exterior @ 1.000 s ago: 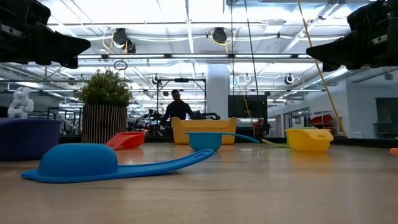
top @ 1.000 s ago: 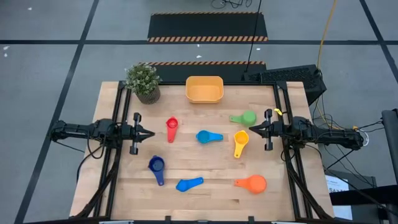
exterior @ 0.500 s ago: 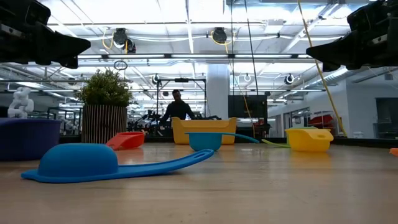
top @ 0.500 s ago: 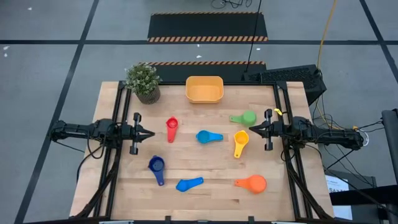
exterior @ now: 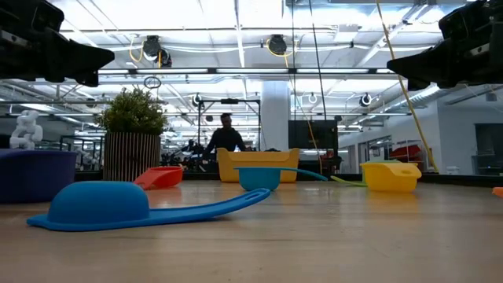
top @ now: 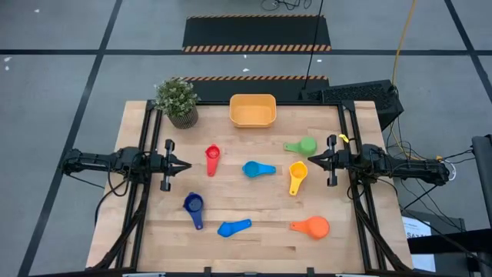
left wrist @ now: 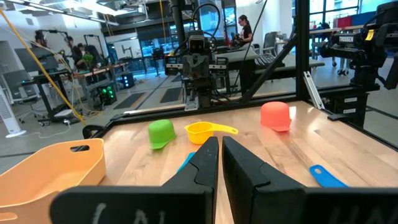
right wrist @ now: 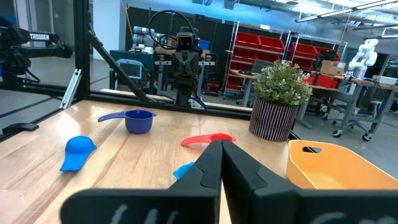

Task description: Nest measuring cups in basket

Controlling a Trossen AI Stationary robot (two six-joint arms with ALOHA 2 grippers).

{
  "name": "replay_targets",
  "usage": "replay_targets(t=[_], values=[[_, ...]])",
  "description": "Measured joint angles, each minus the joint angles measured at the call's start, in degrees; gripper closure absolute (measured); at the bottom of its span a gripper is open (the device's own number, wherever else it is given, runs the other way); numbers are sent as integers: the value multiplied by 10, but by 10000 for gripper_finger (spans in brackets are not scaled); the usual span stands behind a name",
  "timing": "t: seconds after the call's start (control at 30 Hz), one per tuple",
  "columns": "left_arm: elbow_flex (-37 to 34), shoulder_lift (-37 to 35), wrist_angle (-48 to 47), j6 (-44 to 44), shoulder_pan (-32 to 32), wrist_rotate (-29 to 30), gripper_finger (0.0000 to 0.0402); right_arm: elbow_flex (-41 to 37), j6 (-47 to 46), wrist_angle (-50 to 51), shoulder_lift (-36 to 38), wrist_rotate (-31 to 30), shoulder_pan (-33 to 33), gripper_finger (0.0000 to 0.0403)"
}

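Seven measuring cups lie apart on the wooden table in the high view: red (top: 212,159), green (top: 302,145), yellow (top: 297,177), orange (top: 311,226), dark blue (top: 193,208) and two light blue ones (top: 258,169) (top: 234,228). The orange-yellow basket (top: 252,111) stands at the far edge, with nothing in it. My left gripper (top: 188,165) hangs shut above the table's left side, pointing right. My right gripper (top: 310,160) hangs shut above the right side, pointing left, between the green and yellow cups. Both are well above the table in the low view, left gripper (exterior: 110,55) and right gripper (exterior: 391,60).
A small potted plant (top: 177,101) stands at the far left corner, beside the basket. Metal frame rails run along the table's left and right sides. The near light blue cup (exterior: 102,203) lies mouth down. A person stands far off in the room behind the table.
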State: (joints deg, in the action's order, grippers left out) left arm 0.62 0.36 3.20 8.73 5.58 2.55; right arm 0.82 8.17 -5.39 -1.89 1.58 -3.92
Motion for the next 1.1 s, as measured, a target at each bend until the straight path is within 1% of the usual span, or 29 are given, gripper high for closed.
replay_targets(t=[0.33, 0.57, 0.63, 0.7, 0.77, 0.83, 0.93, 1.1], values=[[0, 0, 11, -1, 0, 0, 376, 0, 0, 0, 0, 0, 0, 403], [0, 0, 13, -22, 0, 3, 376, 0, 0, 0, 0, 0, 0, 403], [0, 0, 16, -45, 0, 10, 376, 0, 0, 0, 0, 0, 0, 403], [0, 0, 16, -86, 0, 20, 376, 0, 0, 0, 0, 0, 0, 403], [0, 0, 36, -124, 0, 25, 376, 0, 0, 0, 0, 0, 0, 403], [4, 0, 58, -121, 0, 26, 376, 0, 0, 0, 0, 0, 0, 403], [40, 6, 32, -106, 2, 37, 376, 0, 0, 0, 0, 0, 0, 403], [147, 57, -83, -99, 2, 68, 376, 0, 0, 0, 0, 0, 0, 403]])
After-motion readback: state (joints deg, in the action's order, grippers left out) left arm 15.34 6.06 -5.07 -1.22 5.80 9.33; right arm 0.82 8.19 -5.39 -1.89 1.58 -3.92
